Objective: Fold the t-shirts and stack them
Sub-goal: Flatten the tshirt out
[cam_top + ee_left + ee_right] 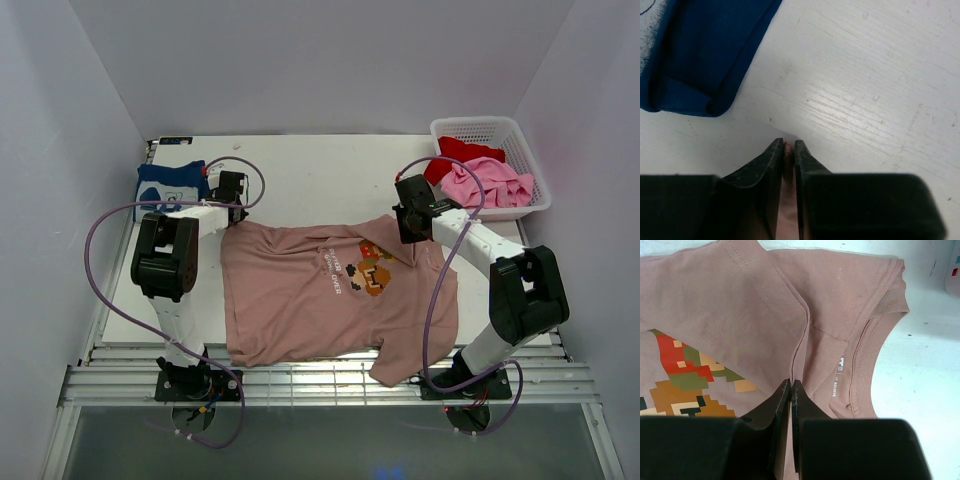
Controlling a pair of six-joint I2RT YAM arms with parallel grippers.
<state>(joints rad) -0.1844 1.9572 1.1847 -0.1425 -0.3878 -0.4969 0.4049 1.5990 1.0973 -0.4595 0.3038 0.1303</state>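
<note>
Pink-tan shirt: a dusty pink-tan cotton t-shirt (pixel 300 290) lies spread in the middle of the flat white surface (pixel 320 170), its pixel-art chest print (pixel 375 268) face up with small white text beside it.
Its lie: the collar points toward the right arm and the hem toward the left arm. One sleeve droops over the near edge onto the metal rails (pixel 330 385).
Left hand: the left hand (pixel 789 146) has its dark fingers drawn almost together, pinching a thin strip of the pink cloth at the shirt's far left corner, tips down on the surface.
Right hand: the right hand (pixel 790 384) has its fingers pressed together on a raised fold of the same shirt, between the print and the ribbed collar.
Navy shirt: a folded navy cloth t-shirt with a white print (pixel 170 185) sits at the far left corner, just beyond the left hand and not touching it.
Basket: a white plastic lattice basket (pixel 480 125) stands at the far right corner, holding a red cloth shirt (pixel 460 150) and a bright pink cloth shirt (pixel 490 183).
Open room: bare surface stretches along the far side between the navy shirt and the basket.
Room: plain white walls (pixel 320 60) close in the left, right and far sides.
</note>
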